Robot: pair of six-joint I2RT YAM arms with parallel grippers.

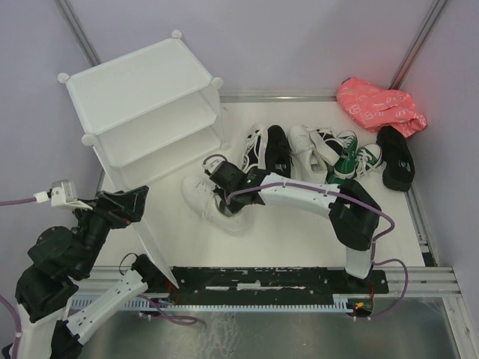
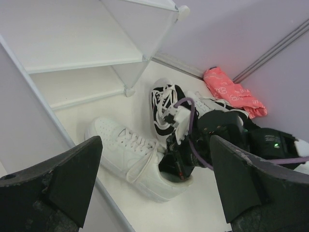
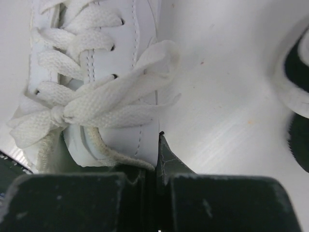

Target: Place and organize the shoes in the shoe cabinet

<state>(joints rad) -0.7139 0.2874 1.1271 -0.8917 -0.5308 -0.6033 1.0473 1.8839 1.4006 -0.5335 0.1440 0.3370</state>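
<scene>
A smooth white sneaker (image 1: 203, 196) with a loose lace bow lies just in front of the shoe cabinet (image 1: 142, 90). The right gripper (image 3: 157, 166) is clamped on its collar; the left gripper (image 1: 129, 200) stands wide apart.

Robot lab cell: plain panel walls (image 1: 299, 37), metal frame rails (image 1: 78, 34), arm baseplate (image 1: 277, 278).

Pale lilac-grey walls (image 1: 299, 37) close in the space on three sides, evenly and softly lit, with no hard shadows. Slim metal struts run up the back corners, one at the left (image 1: 75, 30) and one at the right (image 1: 415, 37). A white tabletop (image 1: 299, 239) fills the middle, edged by a metal rail (image 1: 277, 96) along the back. At the near edge lie a black strip (image 1: 262, 278) and a dull steel sheet (image 1: 299, 333).
</scene>
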